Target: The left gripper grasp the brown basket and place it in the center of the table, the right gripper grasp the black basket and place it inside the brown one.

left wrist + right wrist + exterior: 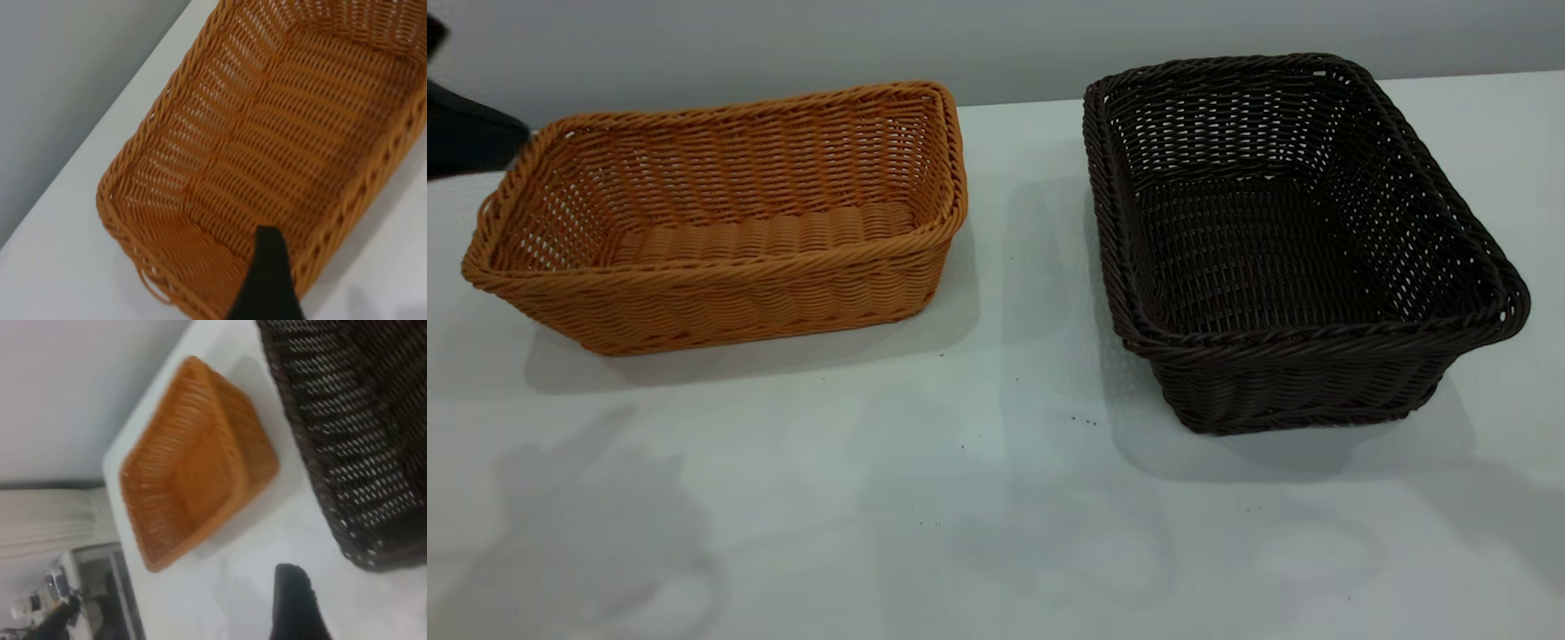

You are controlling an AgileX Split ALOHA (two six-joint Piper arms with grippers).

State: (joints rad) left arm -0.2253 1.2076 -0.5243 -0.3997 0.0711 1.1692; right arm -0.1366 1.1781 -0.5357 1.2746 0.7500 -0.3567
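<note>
On the table [996, 498] the brown basket [720, 222] sits toward the left and the black basket [1289, 240] toward the right, well apart, both upright and empty. Above the brown basket's end, the left hand [268, 280] hovers over the near rim; only one dark finger shows, but the hand is open. The right hand [297, 603] hangs beside the black basket, its spread unclear. Judged so, the first grasp is pending: the left hand must straddle the rim and close.
</note>
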